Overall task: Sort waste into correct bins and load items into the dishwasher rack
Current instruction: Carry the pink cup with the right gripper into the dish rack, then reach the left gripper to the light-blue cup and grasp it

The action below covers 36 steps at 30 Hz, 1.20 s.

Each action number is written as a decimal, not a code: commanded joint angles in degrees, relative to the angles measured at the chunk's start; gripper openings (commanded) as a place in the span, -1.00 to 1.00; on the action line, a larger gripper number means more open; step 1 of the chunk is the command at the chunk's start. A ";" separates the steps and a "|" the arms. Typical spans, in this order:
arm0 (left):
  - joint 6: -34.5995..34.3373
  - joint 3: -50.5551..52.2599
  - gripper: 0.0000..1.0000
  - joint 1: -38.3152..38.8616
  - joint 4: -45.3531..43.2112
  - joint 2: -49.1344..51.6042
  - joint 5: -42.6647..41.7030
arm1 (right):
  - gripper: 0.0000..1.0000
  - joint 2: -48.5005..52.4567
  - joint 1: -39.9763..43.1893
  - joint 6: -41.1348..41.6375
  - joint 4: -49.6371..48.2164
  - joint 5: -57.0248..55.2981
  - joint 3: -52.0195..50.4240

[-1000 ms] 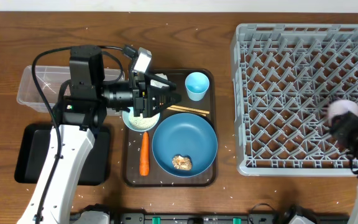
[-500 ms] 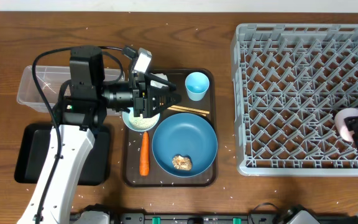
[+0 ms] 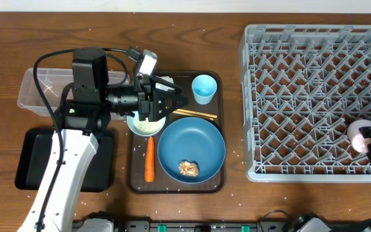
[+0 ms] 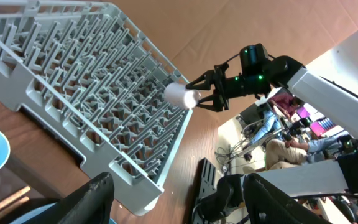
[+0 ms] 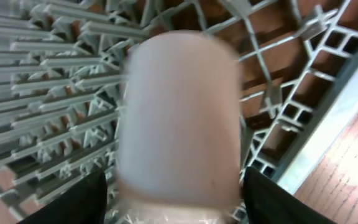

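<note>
At far left the clear tub (image 3: 34, 90) and the black tray (image 3: 24, 161) sit on the table (image 3: 237, 38) just as they did a second ago. My left arm has not shifted either. Its left tool (image 3: 171, 100) hangs over the back left of the brown serving tray (image 3: 219, 183), above the white bowl (image 3: 145, 124). The wrist view shows its fingers spread wide with nothing between them.

On the serving tray nothing has moved. The carrot (image 3: 149, 160) lies beside the dark-blue plate (image 3: 195, 143), and the brown food lump (image 3: 188, 169) is on the plate. The chopsticks (image 3: 197, 115) lie just behind it, and the light-blue cup (image 3: 203, 87) stands at the back.

The change is on the right, over the dishwasher rack (image 3: 301, 84). A second ago the white-pink cup (image 3: 358, 132) was a blur further back above the pegs. Now it is nearer the rack's front right corner, lying on its side between the fingers of the right tool (image 4: 197, 98). From the right wrist the cup fills the gap between the fingers. I cannot tell whether they are clamped on it or have let go.
</note>
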<state>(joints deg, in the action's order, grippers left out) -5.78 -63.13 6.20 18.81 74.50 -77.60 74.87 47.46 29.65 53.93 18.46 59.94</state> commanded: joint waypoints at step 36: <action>-0.39 -1.20 0.34 17.59 -10.93 25.88 67.06 | 0.69 -14.21 -30.53 -14.49 8.13 8.87 3.85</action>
<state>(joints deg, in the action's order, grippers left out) -3.84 -63.48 24.10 9.54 98.00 -16.32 60.36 18.04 16.14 61.12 30.46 62.92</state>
